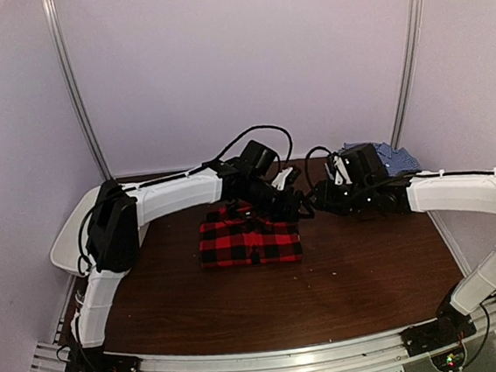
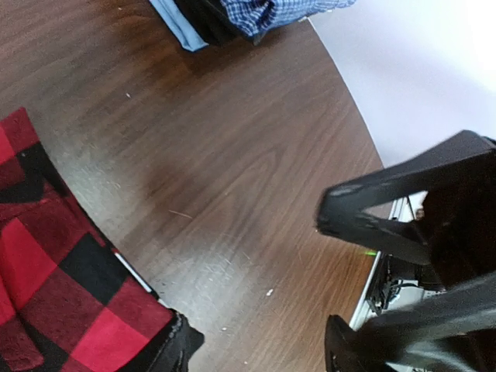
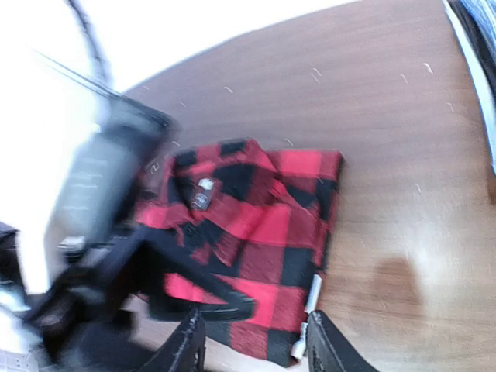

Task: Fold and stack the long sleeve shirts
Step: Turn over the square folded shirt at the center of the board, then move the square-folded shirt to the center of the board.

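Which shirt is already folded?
The red-and-black plaid shirt, a flat rectangle in the middle; the blue checked shirt sits folded on the stack at the far right.

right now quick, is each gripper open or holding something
left gripper: open, holding nothing
right gripper: open, fingers apart over the edge of the red plaid shirt, not gripping it

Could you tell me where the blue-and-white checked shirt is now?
In the top view the blue-and-white checked shirt lies at the far right of the table, behind the right gripper, right of the red plaid shirt.
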Motion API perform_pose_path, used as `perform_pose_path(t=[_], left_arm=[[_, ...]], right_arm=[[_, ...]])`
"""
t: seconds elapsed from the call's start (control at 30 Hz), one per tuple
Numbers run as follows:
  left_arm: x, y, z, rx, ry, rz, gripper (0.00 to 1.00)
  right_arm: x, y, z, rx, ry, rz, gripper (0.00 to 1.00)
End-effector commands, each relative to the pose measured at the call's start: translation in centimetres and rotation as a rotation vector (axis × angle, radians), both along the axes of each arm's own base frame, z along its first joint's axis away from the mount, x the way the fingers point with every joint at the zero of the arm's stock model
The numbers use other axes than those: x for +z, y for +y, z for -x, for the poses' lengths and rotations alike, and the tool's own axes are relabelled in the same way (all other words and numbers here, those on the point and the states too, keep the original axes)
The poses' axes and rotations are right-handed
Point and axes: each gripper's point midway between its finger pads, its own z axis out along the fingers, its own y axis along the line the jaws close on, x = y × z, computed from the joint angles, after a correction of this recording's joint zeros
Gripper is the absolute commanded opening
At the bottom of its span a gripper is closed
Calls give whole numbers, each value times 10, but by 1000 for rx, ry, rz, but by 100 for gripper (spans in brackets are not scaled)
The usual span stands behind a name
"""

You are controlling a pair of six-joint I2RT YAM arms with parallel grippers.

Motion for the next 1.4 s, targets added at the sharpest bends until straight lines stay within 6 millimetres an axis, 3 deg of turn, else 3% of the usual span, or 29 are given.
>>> perform_pose_path(t=[0.0, 0.07, 0.1, 0.2, 0.4, 0.5, 0.73, 0.87, 1.0, 1.1, 1.37], left_arm=[[39, 24, -36, 100, -68, 61, 61], [33, 51, -45, 150, -65, 36, 60], [39, 66, -52, 186, -86, 33, 60], [24, 114, -63, 269, -89, -29, 60], [-20, 203, -58, 393, -26, -110, 58], [-33, 225, -51, 411, 8, -107, 57], [-61, 237, -27, 384, 65, -153, 63], [-72, 246, -14, 398, 92, -175, 63], [-80, 240, 6, 379, 140, -157, 59], [-87, 237, 19, 374, 162, -174, 50], [-93, 232, 57, 363, 233, -178, 12]], right_arm=[[-37, -10, 10, -9, 73, 75, 48], [-45, -4, 10, 11, 89, 79, 49], [-49, -1, 9, 23, 94, 82, 49], [-62, 10, 5, 50, 110, 110, 50], [-87, 27, -4, 90, 143, 153, 50], [-101, 28, -9, 95, 159, 190, 50], [-121, 33, -7, 132, 203, 207, 49], [-129, 33, 4, 160, 229, 206, 48], [-135, 38, 19, 208, 249, 201, 45], [-140, 40, 30, 232, 264, 213, 42], [-146, 26, 66, 256, 318, 228, 31]])
